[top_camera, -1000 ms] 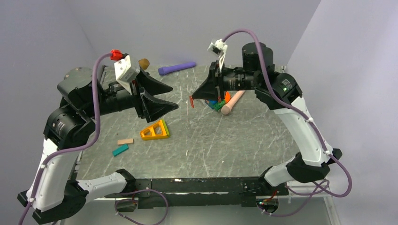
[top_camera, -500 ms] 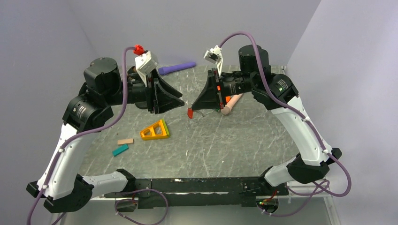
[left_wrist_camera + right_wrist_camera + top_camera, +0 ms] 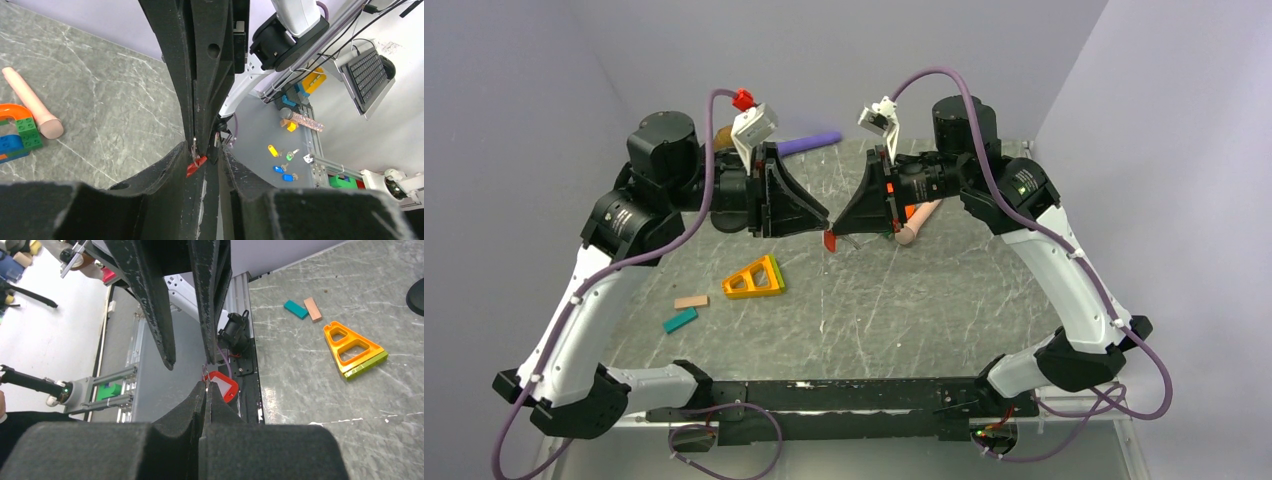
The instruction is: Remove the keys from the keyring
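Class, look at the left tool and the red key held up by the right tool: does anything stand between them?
Nothing visible does. The open left tool has its fingers on either side of the red key, which the shut right tool holds above the table.

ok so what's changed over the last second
The left gripper swung in from the left; its open fingers now flank the red key pinched in the right gripper. The right gripper dropped a little early on, then held. The orange triangle and small blocks stayed put.
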Robot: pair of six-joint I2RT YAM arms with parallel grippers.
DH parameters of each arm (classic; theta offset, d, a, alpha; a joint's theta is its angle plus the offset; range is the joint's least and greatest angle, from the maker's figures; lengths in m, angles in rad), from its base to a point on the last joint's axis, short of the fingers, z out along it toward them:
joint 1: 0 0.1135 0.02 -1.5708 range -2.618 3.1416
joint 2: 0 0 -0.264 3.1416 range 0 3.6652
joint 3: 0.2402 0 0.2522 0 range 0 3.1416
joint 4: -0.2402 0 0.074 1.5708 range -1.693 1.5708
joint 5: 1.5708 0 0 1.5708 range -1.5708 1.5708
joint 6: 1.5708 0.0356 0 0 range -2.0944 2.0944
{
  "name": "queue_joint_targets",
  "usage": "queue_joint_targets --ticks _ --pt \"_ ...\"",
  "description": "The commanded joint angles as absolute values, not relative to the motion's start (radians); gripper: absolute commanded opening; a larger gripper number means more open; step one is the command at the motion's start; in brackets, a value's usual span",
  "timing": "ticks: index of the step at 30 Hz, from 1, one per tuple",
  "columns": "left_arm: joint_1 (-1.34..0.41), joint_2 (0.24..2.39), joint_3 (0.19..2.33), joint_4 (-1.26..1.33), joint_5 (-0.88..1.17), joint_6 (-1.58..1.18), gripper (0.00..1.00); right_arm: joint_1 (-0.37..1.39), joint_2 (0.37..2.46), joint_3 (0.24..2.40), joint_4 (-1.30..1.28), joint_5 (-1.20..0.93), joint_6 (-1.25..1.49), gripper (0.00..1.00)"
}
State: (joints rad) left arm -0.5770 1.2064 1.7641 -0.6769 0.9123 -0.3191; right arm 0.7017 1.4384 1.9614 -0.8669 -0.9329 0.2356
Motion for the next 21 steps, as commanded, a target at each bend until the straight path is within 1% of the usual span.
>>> queue_joint_targets --ticks 1,3,7,12,16,21 --pt "-0.573 1.226 1.795 -0.66 0.951 -0.32 0.33 0.7 1.423 1.999 -0.823 -0.928 0.227 0.0" --pt "-0.574 1.235 1.796 -0.665 0.954 -0.319 0.31 0.7 1.422 2.002 -0.828 -0.924 0.221 0.0" --pt "-0.576 1.243 1.793 -0.668 0.96 -0.321 0.22 0.699 1.426 2.012 -0.83 -0.921 0.214 0.0" --pt "-0.578 1.243 1.797 -0.688 0.957 -0.312 0.13 0.7 1.426 2.012 -0.82 -0.915 0.212 0.0" --pt "-0.58 1.242 1.795 -0.693 0.962 -0.311 0.0 0.699 1.425 2.003 -0.8 -0.911 0.216 0.0" --pt "-0.582 1.23 1.781 -0.676 0.968 -0.321 0.0 0.699 1.413 1.985 -0.747 -0.897 0.24 0.0"
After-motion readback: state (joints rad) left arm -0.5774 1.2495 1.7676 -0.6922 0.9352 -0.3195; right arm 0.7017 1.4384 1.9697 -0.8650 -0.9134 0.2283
